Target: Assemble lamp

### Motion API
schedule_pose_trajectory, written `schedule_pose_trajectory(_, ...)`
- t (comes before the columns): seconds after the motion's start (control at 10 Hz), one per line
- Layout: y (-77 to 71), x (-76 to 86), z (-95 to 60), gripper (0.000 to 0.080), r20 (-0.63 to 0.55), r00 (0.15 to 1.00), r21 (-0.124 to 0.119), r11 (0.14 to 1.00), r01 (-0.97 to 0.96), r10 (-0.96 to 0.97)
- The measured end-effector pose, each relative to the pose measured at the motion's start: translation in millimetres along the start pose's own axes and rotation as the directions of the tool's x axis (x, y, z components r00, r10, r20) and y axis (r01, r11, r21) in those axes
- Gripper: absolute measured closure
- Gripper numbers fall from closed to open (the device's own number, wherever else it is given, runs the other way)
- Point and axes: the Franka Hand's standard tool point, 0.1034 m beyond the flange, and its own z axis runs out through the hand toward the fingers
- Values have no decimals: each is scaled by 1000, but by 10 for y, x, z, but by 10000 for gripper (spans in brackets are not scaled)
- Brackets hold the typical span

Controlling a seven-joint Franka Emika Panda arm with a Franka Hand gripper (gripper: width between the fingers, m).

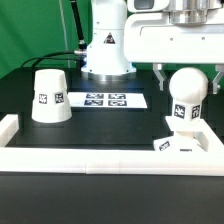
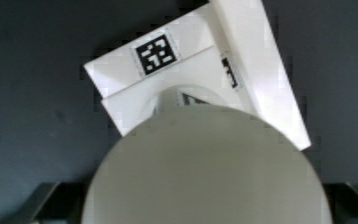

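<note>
The round white bulb (image 1: 186,92) stands upright on the blocky white base (image 1: 172,143) at the exterior view's right, close to the front rail. My gripper (image 1: 186,84) hangs over the bulb with one finger on each side of it. The fingers are stopped partway, so it is most likely closed on the bulb. In the wrist view the bulb (image 2: 202,165) fills the space between the fingers (image 2: 48,203), with the tagged base (image 2: 167,58) beyond it. The cup-shaped shade (image 1: 50,97) stands mouth down at the exterior view's left, apart from the arm.
The marker board (image 1: 105,100) lies flat in the middle, in front of the robot's pedestal (image 1: 107,50). A long white border rail (image 1: 100,160) runs along the front and turns up at the left corner (image 1: 8,128).
</note>
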Motion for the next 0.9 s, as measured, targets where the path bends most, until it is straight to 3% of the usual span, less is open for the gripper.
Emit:
schedule_pose_trajectory(0.4, 6, -3, 2, 220, 2, 966, 6, 966, -259, 259)
schedule_pose_trajectory(0.7, 26, -24, 7, 220, 12, 863, 50, 861, -505, 505)
schedule_pose_trajectory(0.9, 12, -37, 9, 220, 33, 741, 60, 739, -671, 670)
